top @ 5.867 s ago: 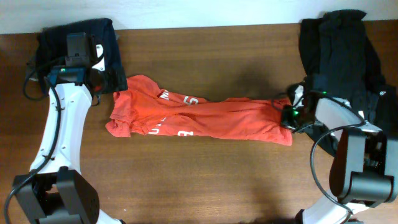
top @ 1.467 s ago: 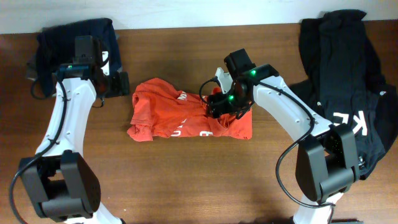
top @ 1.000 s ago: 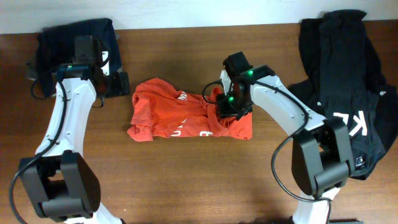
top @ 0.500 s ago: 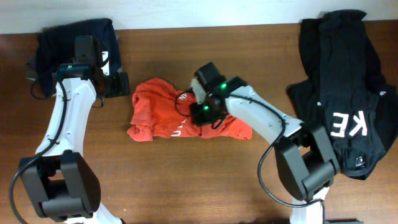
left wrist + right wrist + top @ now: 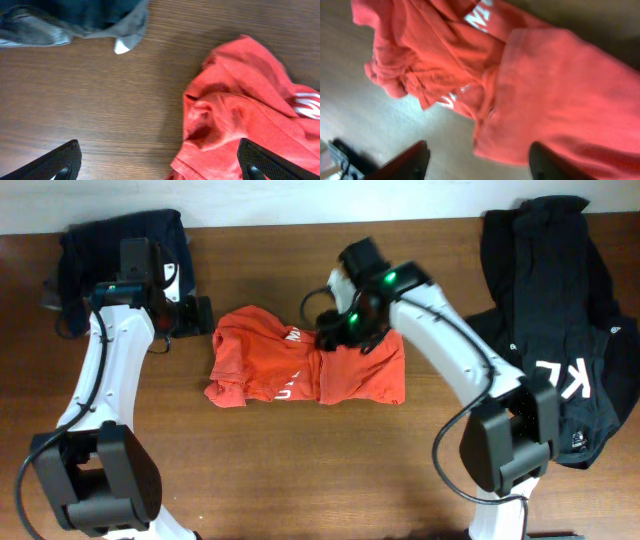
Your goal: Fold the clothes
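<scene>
**A:** How's the shirt (image 5: 300, 370) gonna handle? It's lying in the middle of the table (image 5: 300, 470), right half doubled over, left end bunched.

**B:** Light and floppy, I'd say. No stiffness, so it'll sag and crumple wherever it isn't held. I'd pinch a hem corner or sleeve edge, not the bulk.

**A:** Arms?

**B:** Right gripper (image 5: 335, 335) hovers over the fold, arm arched in from the right, fingers spread with nothing in them. Left gripper (image 5: 160, 160) hovers beside the bunched sleeve — also wide apart, empty.

Soft, even light from above, shadows faint; overhead view sharp; right wrist view blurred, the T-shirt (image 5: 545, 90) smeared, the table (image 5: 350, 120) glaring pale; left wrist view crisp.
</scene>
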`<state>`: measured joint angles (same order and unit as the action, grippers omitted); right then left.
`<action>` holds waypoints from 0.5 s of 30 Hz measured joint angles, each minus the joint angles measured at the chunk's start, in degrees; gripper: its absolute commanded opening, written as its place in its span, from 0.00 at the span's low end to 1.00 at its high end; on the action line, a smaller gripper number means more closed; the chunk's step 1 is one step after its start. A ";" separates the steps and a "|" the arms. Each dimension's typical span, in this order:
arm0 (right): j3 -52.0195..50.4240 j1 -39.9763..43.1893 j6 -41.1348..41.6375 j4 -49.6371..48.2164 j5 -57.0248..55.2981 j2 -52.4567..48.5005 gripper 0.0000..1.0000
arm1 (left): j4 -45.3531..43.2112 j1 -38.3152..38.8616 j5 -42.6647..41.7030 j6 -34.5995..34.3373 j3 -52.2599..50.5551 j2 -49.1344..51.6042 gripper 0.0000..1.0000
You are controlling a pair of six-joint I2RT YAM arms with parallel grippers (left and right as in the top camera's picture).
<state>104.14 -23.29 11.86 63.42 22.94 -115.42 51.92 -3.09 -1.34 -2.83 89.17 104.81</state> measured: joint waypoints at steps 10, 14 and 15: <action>4.20 6.08 -4.66 7.32 0.11 0.17 0.77 | 0.00 0.02 -6.01 3.13 -2.12 2.49 0.99; 4.20 7.37 -5.68 7.54 0.09 0.17 0.77 | -0.31 0.02 -11.30 6.03 -2.69 6.82 0.99; 4.20 7.58 -5.90 7.56 0.07 0.17 0.77 | -0.37 0.02 -12.79 6.86 -2.73 8.11 0.99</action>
<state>108.33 -15.70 5.96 70.98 23.00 -115.24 51.55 -3.07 -14.13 4.03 86.43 112.92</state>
